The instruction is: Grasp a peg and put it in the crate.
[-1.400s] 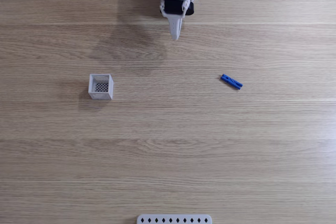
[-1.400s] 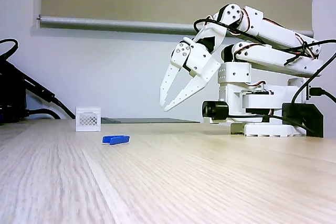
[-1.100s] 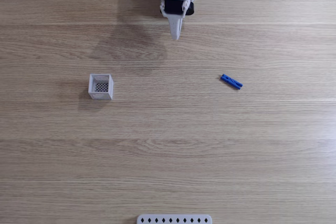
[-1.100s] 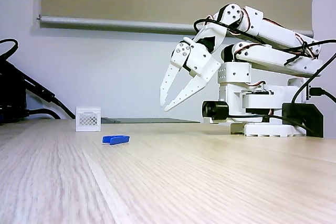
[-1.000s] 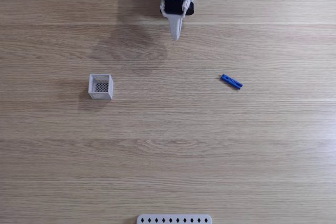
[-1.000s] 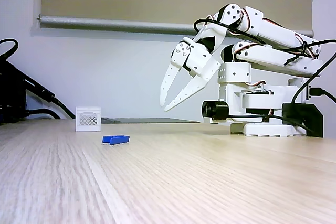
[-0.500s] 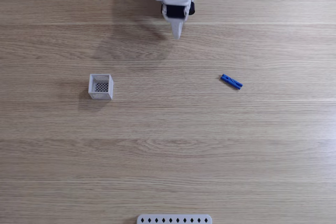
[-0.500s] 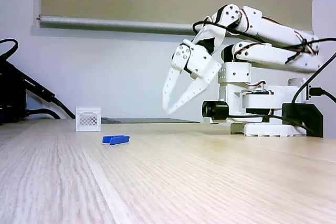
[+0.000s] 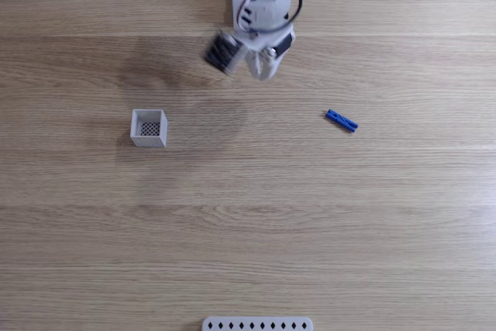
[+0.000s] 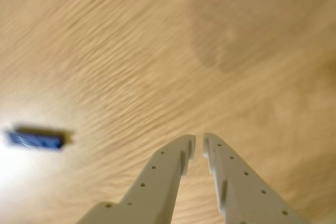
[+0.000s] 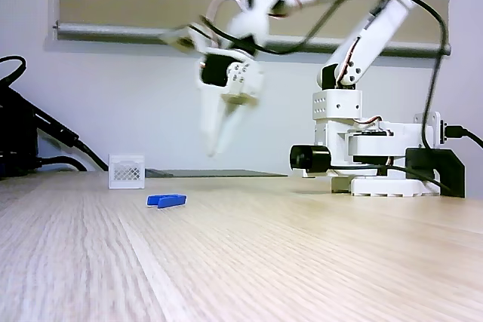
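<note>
Count: one peg (image 9: pixel 342 121), one crate (image 9: pixel 149 128), one arm with one gripper (image 9: pixel 263 72). The peg lies flat on the wooden worktop (image 9: pixel 248 215), toward its right edge in the top-down fixed view; the crate stands well apart toward the left edge. A white strip with diamond holes (image 9: pixel 257 323) sits at the near edge. The wrist view shows the gripper (image 10: pixel 199 148) fingers nearly together, a narrow slit between the tips, empty, above bare wood, with the peg (image 10: pixel 35 139) blurred at left. The side fixed view shows the gripper (image 11: pixel 214 145) raised clear of the worktop, motion-blurred.
</note>
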